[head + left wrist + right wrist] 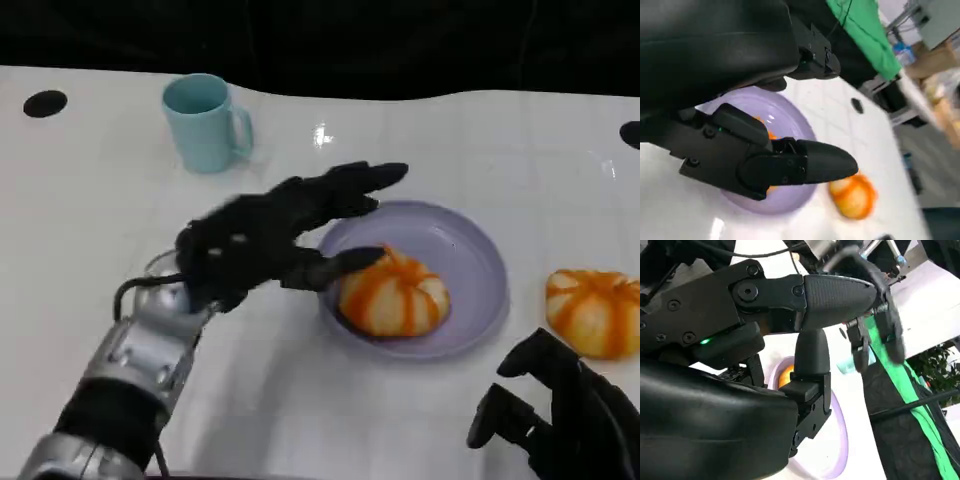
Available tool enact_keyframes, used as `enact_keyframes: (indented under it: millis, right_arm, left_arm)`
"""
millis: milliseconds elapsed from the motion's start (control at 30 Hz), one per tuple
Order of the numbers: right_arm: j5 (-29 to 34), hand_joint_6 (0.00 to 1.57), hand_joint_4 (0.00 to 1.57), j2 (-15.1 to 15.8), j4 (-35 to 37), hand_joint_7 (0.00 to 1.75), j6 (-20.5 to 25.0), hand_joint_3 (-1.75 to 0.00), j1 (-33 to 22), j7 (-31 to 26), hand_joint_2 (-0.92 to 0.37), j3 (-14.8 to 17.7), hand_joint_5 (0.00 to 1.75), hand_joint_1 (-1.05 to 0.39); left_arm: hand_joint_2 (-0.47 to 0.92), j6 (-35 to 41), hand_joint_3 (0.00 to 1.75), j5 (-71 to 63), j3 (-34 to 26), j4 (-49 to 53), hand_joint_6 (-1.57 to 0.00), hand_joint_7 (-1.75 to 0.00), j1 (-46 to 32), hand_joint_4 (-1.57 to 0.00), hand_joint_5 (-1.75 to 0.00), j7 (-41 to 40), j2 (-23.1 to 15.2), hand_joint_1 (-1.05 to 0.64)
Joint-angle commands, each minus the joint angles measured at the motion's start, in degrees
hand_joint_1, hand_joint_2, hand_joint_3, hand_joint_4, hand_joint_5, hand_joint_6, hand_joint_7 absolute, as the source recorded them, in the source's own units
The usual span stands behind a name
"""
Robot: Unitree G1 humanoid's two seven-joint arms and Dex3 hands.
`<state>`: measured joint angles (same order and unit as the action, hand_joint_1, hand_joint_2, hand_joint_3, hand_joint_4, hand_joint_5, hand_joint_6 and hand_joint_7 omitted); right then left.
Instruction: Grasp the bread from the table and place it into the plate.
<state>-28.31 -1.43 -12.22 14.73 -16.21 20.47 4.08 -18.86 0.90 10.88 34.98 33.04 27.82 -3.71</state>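
Resting in the lavender plate (470,255), the orange-striped bread (392,295) looked light, soft and easily dented, best cupped gently around its rounded sides. The left hand (270,240) hovered just beside it, fingers spread, holding nothing. A second bun (596,310) lay on the counter (80,230) near the right hand (565,415), which was loosely curled and empty.

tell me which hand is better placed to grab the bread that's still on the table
Right, probably. The bread on the table lies past the plate on the robot's right, just above the empty right hand. The left hand hovers across the plate by the bread in the plate.
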Motion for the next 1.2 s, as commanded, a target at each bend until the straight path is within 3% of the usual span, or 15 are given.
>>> enact_keyframes:
  millis: [33,167,200,300,433,867,1200]
  right_arm:
    - [0.27,0.43,0.68,0.39,-0.46,1.74,-1.15,-0.48,-0.33,-0.06,-0.92,-0.04,1.75,-0.48]
    - [0.09,0.44,0.68,0.1,-1.04,1.74,-0.66,-0.47,-0.63,-0.81,-0.92,-0.09,1.75,-0.48]
    - [0.22,0.43,0.68,0.13,-1.1,1.74,-0.8,-0.48,-0.7,-0.84,-0.92,-0.14,1.75,-0.48]
    - [0.54,0.42,0.66,0.45,-1.08,1.75,-1.06,-0.5,-0.71,-0.69,-0.92,-0.2,1.75,-0.48]
    - [0.09,0.41,0.65,0.68,-1.33,1.75,-0.31,-0.5,-0.64,-0.64,-0.92,-0.16,1.75,-0.48]
    - [-0.55,0.42,0.66,0.43,-2.52,1.75,0.34,-0.49,-1.34,-1.18,-0.92,-0.59,1.75,-0.48]
    - [-0.71,0.4,0.66,0.59,-3.65,1.75,0.49,-0.49,-2.78,-1.22,-0.92,-0.7,1.75,-0.47]
  left_arm:
    - [0.92,6.07,0.39,10.51,-5.44,-8.06,-0.56,-0.19,-7.71,-0.44,-1.02,4.35,0.23,-0.65]
    - [0.92,15.1,0.33,20.2,-9.49,-17.59,-0.81,-0.38,-15.74,-0.6,-1.27,5.45,1.34,-0.65]
    - [0.92,17.17,0.31,22.38,-10.36,-19.7,-0.77,-0.62,-17.65,-0.61,-1.37,5.68,1.44,-0.65]
    - [0.92,20.29,0.33,24.34,-11.79,-24.88,-0.65,-1.08,-22.7,-0.62,-1.53,4.22,1.18,-0.66]
    - [0.92,22.08,0.36,24.93,-12.75,-31.06,-0.55,-1.4,-28.11,-0.62,-1.73,2.17,1.61,-0.65]
    - [0.92,23.91,0.43,31.53,-14.97,-40.03,-0.43,-1.69,-41.93,-0.66,-1.75,0.97,5.53,-0.58]
    - [0.92,26.26,0.43,35.68,-16.48,-39.26,-0.46,-1.75,-47.89,-0.7,-1.75,1.89,6.99,-0.53]
